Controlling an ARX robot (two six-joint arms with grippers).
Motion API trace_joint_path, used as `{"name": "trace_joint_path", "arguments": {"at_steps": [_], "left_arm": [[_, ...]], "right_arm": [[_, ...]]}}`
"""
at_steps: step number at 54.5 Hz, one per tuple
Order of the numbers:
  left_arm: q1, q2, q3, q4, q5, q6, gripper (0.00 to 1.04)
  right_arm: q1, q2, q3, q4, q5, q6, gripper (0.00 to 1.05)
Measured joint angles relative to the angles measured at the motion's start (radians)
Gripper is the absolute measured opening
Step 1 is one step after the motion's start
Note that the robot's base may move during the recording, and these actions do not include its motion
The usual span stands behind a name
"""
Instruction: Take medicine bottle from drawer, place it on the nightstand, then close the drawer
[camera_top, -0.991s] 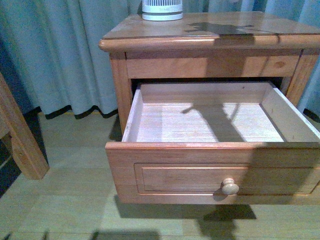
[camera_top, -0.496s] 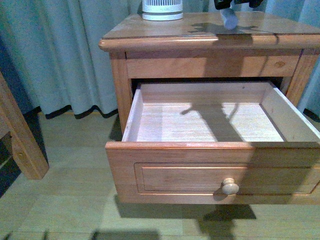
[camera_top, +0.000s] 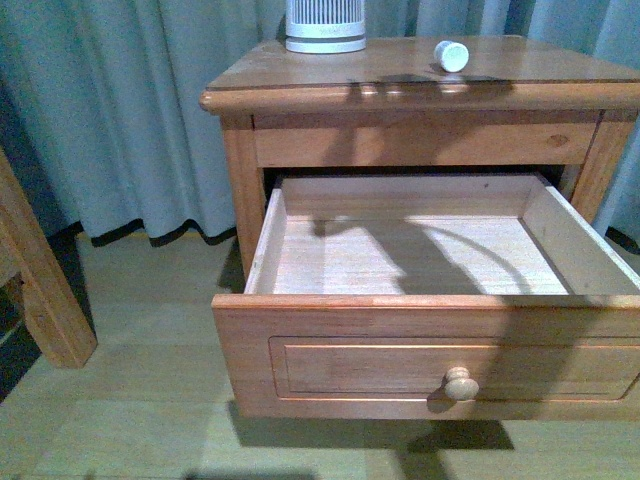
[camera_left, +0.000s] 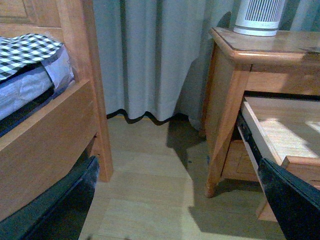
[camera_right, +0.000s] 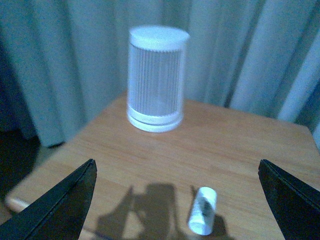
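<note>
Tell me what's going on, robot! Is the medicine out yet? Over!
Left gripper open, empty; right gripper open above the nightstand. Medicine bottle lying on its side on top, not held. Drawer open, empty, nothing blocking it.

The left tool (camera_left: 176, 167) is showing 2 black fingers (camera_left: 55, 212), flat and broad, narrowing to wedge-shaped tips, 1 of them catching a faint pale sheen. The right tool (camera_right: 176, 167) is showing 2 like fingers (camera_right: 295, 200): smooth, matte black, tapering to points.
</note>
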Motion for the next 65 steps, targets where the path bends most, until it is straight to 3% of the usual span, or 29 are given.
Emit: {"name": "trace_joint_path", "arguments": {"at_steps": [15,24,30,41,44,65], "left_arm": [[0.000,0.000,0.000,0.000,0.000,0.000,0.98],[0.000,0.000,0.000,0.000,0.000,0.000,0.98],[0.000,0.000,0.000,0.000,0.000,0.000,0.98],[0.000,0.000,0.000,0.000,0.000,0.000,0.98],[0.000,0.000,0.000,0.000,0.000,0.000,0.98],[0.000,0.000,0.000,0.000,0.000,0.000,0.98]], "right_arm": [[-0.016,-0.434,-0.750,0.010,-0.030,0.077,0.98],[0.011,-0.452,-1.063,0.113,0.075,0.082,0.73],[0.029,-0.336,-1.198,0.338,0.145,0.035,0.54],[-0.002,0.162,-1.142,0.894,0.197,-0.093,0.14],[-0.021,0.293,-1.076,0.945,0.195,-0.132,0.03],[-0.077,0.568,-0.681,0.849,0.208,-0.220,0.03]]}}
